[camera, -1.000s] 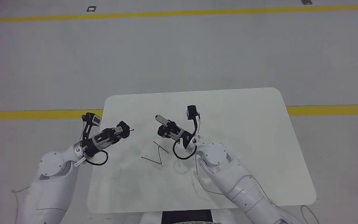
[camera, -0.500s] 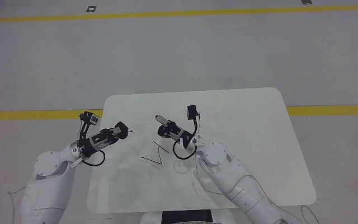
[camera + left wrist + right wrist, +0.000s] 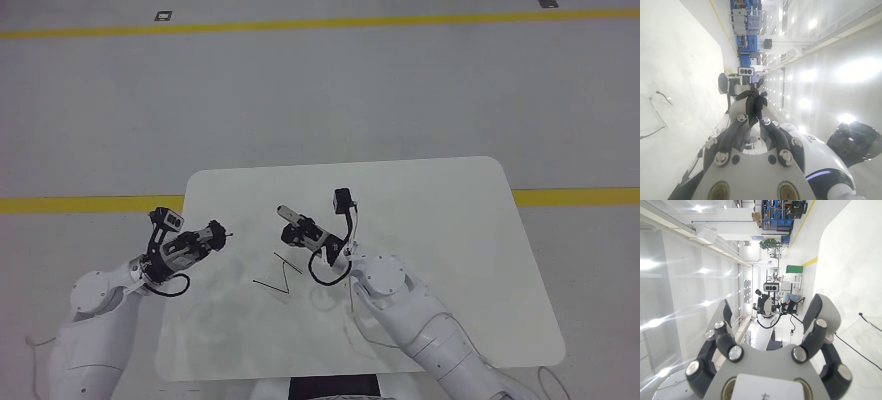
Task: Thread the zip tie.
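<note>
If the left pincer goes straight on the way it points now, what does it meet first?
Probably the right pincer: the left pincer points across at it, with free air between. Depth is unclear, so it might pass beside.

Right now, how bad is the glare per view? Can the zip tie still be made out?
Top view: even light, no glare; zip tie dark on the white table. Left wrist view: ceiling lights flare, table washes out pale, zip tie faint but traceable. Right wrist view: lights streak into stars, straight lines bow; zip tie visible at the edge.
</note>
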You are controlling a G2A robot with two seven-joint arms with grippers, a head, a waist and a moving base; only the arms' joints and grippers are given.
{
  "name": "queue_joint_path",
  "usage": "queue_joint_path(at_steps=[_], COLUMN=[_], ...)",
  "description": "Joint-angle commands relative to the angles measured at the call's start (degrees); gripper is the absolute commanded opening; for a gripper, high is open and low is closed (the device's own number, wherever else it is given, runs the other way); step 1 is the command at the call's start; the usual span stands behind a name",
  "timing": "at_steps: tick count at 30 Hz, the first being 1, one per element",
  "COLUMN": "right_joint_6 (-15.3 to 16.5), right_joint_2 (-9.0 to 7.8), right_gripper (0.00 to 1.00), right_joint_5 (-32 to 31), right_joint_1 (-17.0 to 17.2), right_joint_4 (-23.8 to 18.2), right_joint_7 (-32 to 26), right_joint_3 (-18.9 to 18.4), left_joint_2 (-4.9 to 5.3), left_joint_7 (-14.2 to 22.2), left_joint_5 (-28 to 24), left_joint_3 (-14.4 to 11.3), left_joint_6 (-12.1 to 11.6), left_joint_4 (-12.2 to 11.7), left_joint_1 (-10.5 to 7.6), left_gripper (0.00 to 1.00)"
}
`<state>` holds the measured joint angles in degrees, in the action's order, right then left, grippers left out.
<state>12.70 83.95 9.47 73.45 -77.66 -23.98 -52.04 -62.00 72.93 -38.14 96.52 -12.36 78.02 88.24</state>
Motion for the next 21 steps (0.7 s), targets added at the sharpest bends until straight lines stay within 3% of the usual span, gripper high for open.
queue_joint_path(at_steps=[1, 4, 6, 13, 21], right_joint_6=[-0.23, -0.49, -0.49, -1.02, -1.31], right_joint_2=[-0.04, -0.12, -0.12, -0.15, 0.25], right_gripper=[1.00, 1.00, 1.00, 1.00, 1.00], right_joint_5=[-0.06, -1.01, -1.01, -1.24, 1.10], right_joint_1=[-0.10, -0.54, -0.54, -0.33, -3.47], right_joint_4=[-0.09, 0.03, 0.03, -0.30, 2.11], right_joint_7=[-1.69, -4.30, -4.30, -4.36, -10.38], right_joint_3=[0.38, 1.13, 1.13, 1.31, 3.04], left_joint_2=[0.09, 0.32, 0.36, 0.36, 0.77], left_joint_7=[0.13, -0.05, -0.46, -1.08, 0.19], left_joint_5=[-0.86, -0.11, 0.59, 1.25, 2.71], left_joint_3=[-0.12, -0.07, 0.16, -0.28, -1.77], left_joint_6=[1.41, 1.17, -2.01, -1.73, -1.36], left_joint_4=[-0.57, -0.99, -0.75, -0.35, 0.79], left_joint_1=[-0.30, -0.75, -0.76, -0.75, -0.17], left_gripper=[0.00, 0.00, 0.00, 0.00, 0.00])
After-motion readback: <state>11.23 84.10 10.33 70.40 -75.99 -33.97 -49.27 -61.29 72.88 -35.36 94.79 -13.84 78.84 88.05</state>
